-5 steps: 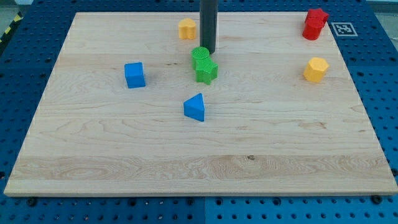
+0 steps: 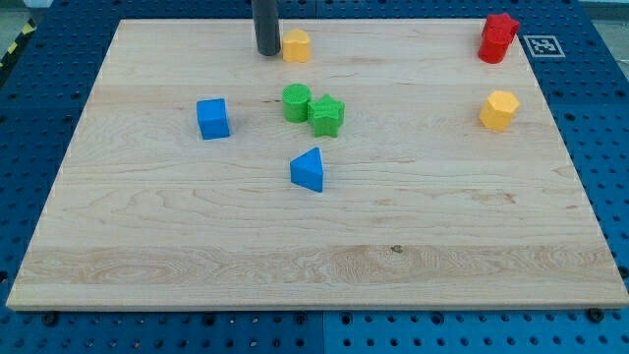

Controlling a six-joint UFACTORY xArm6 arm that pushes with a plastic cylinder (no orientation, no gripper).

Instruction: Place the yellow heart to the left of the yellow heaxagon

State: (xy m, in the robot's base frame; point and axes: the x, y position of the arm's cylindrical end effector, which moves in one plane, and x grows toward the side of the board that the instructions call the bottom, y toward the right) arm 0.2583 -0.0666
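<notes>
Bright, even overhead light on the wooden board (image 2: pixel 314 246), short soft shadows (no glare), everything in sharp focus.

A lab test bench: a pale wooden board (image 2: pixel 197 246) lies on a blue perforated metal table (image 2: pixel 609 147), with a black-and-white fiducial marker (image 2: pixel 543 44) at the frame's upper right.

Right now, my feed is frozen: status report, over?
My tip just left of yellow heart. Yellow hexagon far right. Path between clear.

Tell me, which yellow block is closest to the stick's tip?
The yellow heart at the view's top, just right of my tip. The yellow hexagon sits far off toward the view's right.
</notes>
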